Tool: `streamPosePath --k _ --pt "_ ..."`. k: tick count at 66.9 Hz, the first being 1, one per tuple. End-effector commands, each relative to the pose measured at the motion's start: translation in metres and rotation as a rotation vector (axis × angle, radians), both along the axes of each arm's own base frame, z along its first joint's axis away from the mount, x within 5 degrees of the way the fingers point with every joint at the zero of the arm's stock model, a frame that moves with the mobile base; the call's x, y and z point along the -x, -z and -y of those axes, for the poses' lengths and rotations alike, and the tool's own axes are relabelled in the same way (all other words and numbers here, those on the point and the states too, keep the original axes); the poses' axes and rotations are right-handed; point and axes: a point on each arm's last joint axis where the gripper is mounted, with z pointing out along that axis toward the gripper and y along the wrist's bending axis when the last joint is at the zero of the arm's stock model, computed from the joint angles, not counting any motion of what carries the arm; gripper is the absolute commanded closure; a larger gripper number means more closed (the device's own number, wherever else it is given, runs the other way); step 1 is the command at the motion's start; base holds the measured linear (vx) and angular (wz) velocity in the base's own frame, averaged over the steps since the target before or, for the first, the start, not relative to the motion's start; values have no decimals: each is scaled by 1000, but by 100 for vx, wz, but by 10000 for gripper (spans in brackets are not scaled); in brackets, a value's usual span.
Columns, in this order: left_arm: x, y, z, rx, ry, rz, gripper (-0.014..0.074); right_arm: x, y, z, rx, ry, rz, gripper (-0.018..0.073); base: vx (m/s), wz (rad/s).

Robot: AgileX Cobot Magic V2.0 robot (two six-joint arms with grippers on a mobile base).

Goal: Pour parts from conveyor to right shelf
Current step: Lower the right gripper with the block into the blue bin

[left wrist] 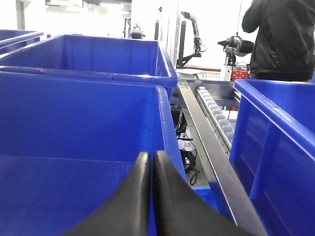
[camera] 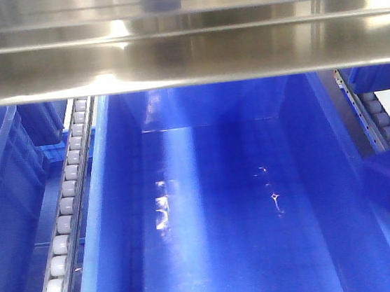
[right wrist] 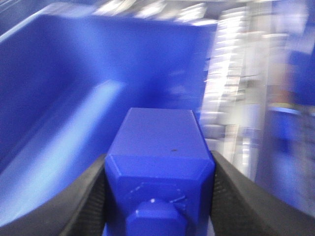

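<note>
Blue plastic fills nearly every view: the right gripper [right wrist: 158,196] has its dark jaws pinching the part [right wrist: 160,172], a small bright blue block with a round knob, one jaw pressed against each of its side faces so the block sits squarely between them, knob end nearest the wrist camera. Beyond the block lies the large bin [right wrist: 74,73], its inner wall and floor streaked with motion blur, which suggests the arm is travelling; the block looks to be held above or just at the bin's mouth, though how high it is I cannot tell. In the front view the same bin [camera: 112,219] runs lengthwise under the steel rail of the right shelf [camera: 185,55], its floor glossy and bare, with roller rails [camera: 67,203] left and right of it; a blurred blue shape at the bin's right edge is probably the arriving block and gripper. Carrying the block firmly clamped makes sense, since letting go over the bin is what remains. The left gripper [left wrist: 151,162] hangs with its jaws pressed together, holding nothing, over another bin [left wrist: 74,118] beside a roller rail, seemingly parked out of the way. The conveyor is not in view.
</note>
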Motion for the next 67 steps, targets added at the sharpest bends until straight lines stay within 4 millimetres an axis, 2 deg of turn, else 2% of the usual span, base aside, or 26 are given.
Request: streamPosePath --k 1,12,21,38,60,67 --pt "0 1 0 15 7 63 603 -18 -25 -12 5 -55 72 551 0 0" --pt "0 1 0 15 7 63 603 -58 -45 -36 35 -102 -19 547 0 0" --pt "0 1 0 15 7 63 603 -98 -49 -55 100 -121 -127 542 0 0" --pt "0 1 0 15 7 63 603 -154 -33 -83 170 -138 -336 534 0 0" --pt "0 1 0 15 7 63 603 -206 -22 -109 251 -164 -548 524 0 0" --pt "0 1 0 15 7 63 603 -217 -18 -125 322 -186 -575 522 0 0"
